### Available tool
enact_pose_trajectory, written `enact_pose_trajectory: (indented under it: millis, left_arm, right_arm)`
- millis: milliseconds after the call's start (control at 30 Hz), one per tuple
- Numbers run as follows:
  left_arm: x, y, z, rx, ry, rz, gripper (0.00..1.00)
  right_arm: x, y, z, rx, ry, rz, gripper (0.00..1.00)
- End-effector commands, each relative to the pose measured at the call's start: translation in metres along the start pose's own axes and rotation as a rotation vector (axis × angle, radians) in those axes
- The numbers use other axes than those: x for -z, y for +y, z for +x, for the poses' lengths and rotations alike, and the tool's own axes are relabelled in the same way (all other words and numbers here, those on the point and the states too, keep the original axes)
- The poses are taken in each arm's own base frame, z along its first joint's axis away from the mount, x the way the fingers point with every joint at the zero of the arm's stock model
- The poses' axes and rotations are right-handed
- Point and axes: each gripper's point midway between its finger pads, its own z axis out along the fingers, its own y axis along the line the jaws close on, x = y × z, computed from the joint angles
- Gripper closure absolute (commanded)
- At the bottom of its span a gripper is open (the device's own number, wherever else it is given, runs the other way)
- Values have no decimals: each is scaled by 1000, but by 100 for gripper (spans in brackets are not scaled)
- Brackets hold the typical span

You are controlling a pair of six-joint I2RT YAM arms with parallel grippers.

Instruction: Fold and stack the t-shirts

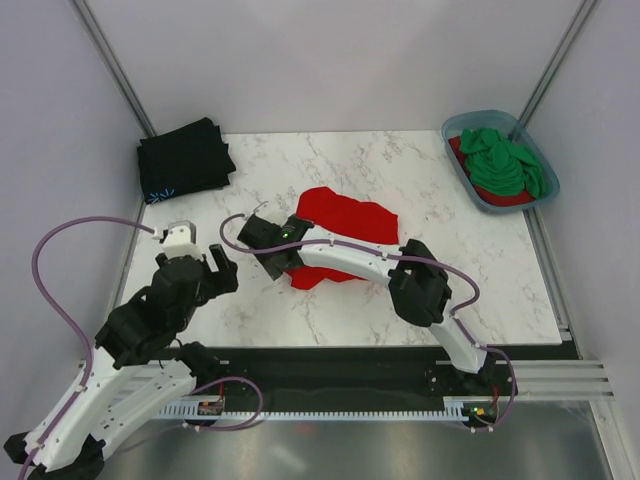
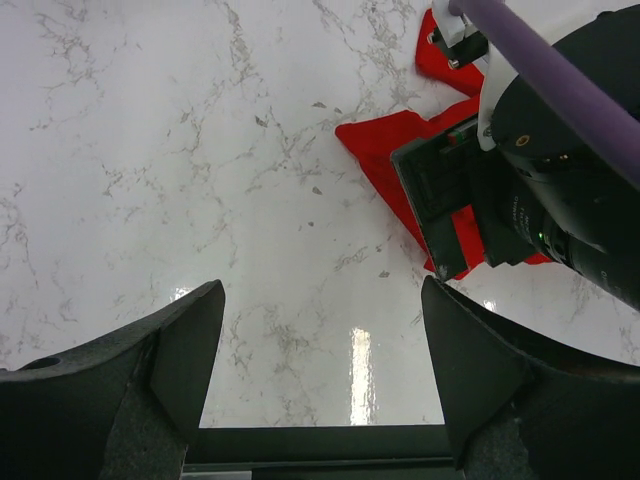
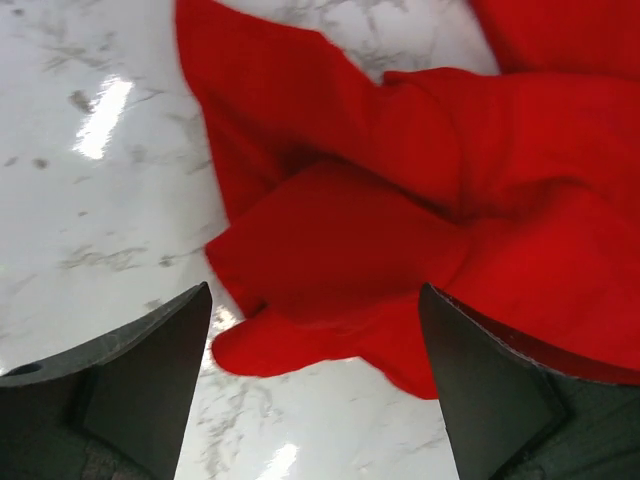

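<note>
A bright red t-shirt (image 1: 350, 220) lies rumpled in the middle of the marble table; it also shows in the right wrist view (image 3: 400, 230) and the left wrist view (image 2: 395, 170). My right gripper (image 1: 262, 232) is open and empty, just above the shirt's near-left edge. My left gripper (image 1: 215, 268) is open and empty over bare table, left of the shirt. A folded black t-shirt (image 1: 185, 158) with a small light-blue mark lies at the far left. A green t-shirt (image 1: 505, 162) sits on another red one (image 1: 510, 198) in the tub.
A blue-grey plastic tub (image 1: 487, 205) stands at the far right corner. Grey walls enclose the table on three sides. The right arm (image 1: 420, 285) stretches across the table's middle.
</note>
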Motion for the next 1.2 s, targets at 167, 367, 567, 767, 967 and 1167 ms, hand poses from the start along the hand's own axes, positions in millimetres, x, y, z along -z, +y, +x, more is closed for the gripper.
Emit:
enact_pose_trajectory:
  millis: [167,367,567,767,967,1167]
  left_arm:
    - [3,5,-10,48,-57,-16,14]
    - [4,5,-10,51,-59,-15,14]
    - [3,6,-9,51,-57,-22,14]
    - [3,7,-10,54,-60,-31,13]
    - [5,10,-12,64,-70,-35,14]
    - [11,15,-16,94,-103,-38,13]
  right_arm:
    - [-1,-43,-15,133,-25,223,9]
    - [-13,-37,-14,151,-22,222,47]
    - [-6,-34,-25,118,-61,195,100]
    - [58,-84,-66,-16,-175,175,100]
    - [173,-149,-80,-139,-357,128,100]
    - [245,-223,-45,-281,-439,167,100]
